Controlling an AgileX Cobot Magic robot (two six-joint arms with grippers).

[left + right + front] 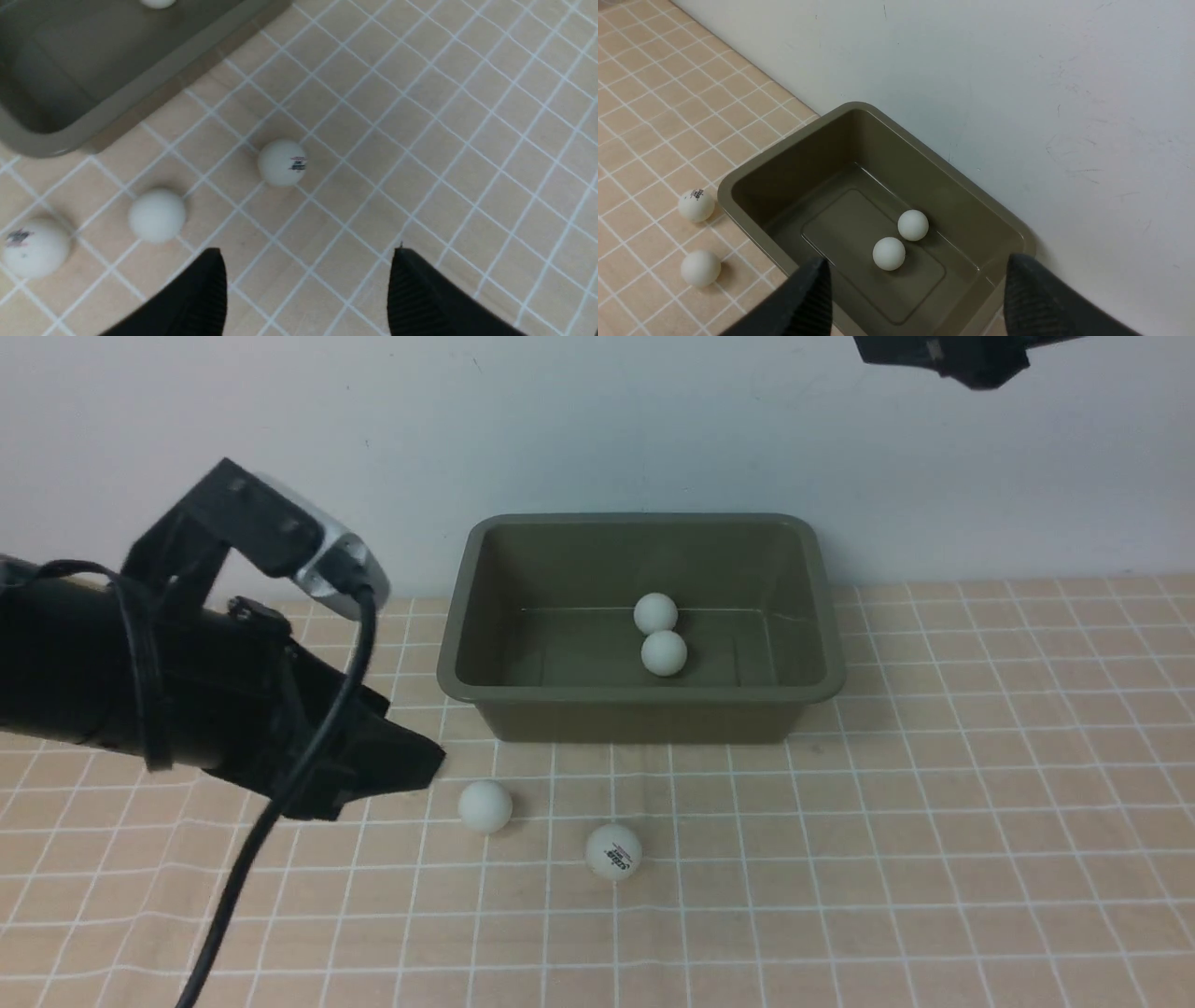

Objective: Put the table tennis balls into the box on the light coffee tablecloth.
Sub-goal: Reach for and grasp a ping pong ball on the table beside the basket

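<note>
The left tool point(304, 252) hung well above the tablecloth point(980, 803), its jaws spread wide with nothing between them. Three balls point(157, 215) lay loose on the cloth in front of the box. The marked ball point(35, 247) sat farthest left, hidden behind the arm in the front view. The plain ball point(485, 805) lay just past the tool's tip and a little to its right. It was the nearest of the three, yet in the left wrist view it sat ahead of one finger point(196, 303) rather than ahead of the gap. The printed ball point(613, 851) lay further right, apart from the plain one, and fell almost on the line through the middle of the gap.

Behind them stood the box point(644, 695), backed against the wall point(653, 429). The two balls inside point(664, 652) sat so close together that I could not tell whether they touched. The right tool point(916, 259) was high above the box, jaws apart and empty.

The left arm was clearly the nearer one. A ball has no long axis, so the pick would likely turn only on centring: a sidestep for the plain ball, or a straight reach for the printed one.
</note>
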